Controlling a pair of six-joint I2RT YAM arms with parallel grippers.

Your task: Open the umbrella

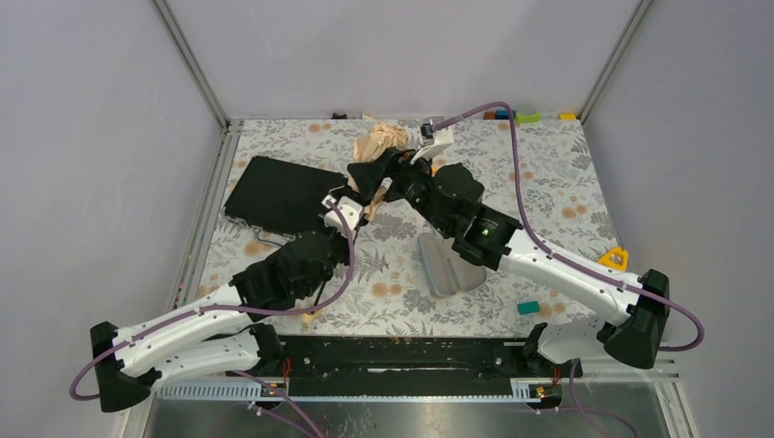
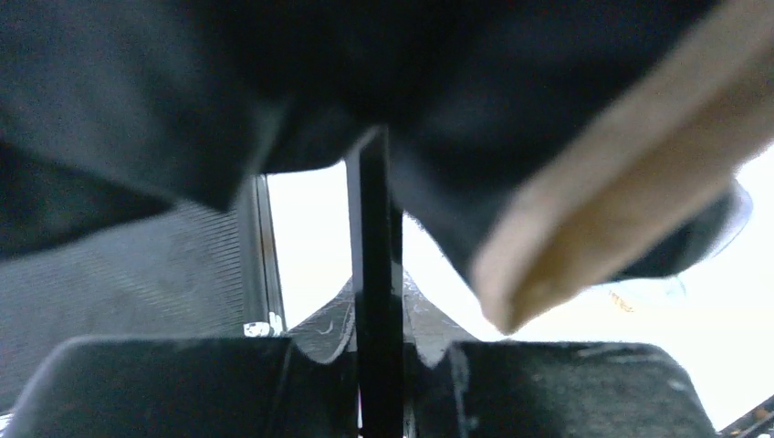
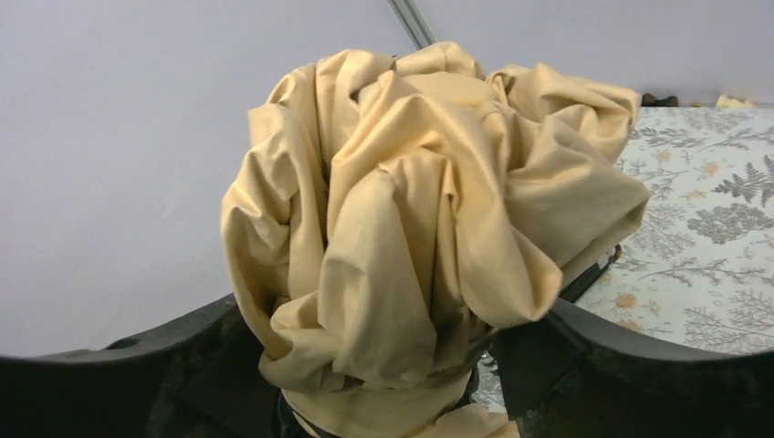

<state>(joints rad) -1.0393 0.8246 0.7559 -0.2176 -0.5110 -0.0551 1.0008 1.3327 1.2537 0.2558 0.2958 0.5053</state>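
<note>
The umbrella (image 1: 379,146) is held off the table near the back centre, its peach-tan canopy bunched and folded. My right gripper (image 1: 394,173) is closing around the gathered canopy fabric (image 3: 411,237), which fills the right wrist view. My left gripper (image 1: 351,203) is shut on the thin dark shaft (image 2: 376,301), which runs straight up between its fingers in the left wrist view. Black underside fabric (image 2: 183,100) and a tan fold (image 2: 630,182) hang over it. The cream knob handle is hidden.
A flat black rectangular case (image 1: 278,193) lies on the floral table at the back left. A grey fabric sleeve (image 1: 447,265) lies at centre right. A yellow piece (image 1: 614,258) and a teal block (image 1: 528,307) sit at the right. Small coloured blocks (image 1: 527,117) line the back edge.
</note>
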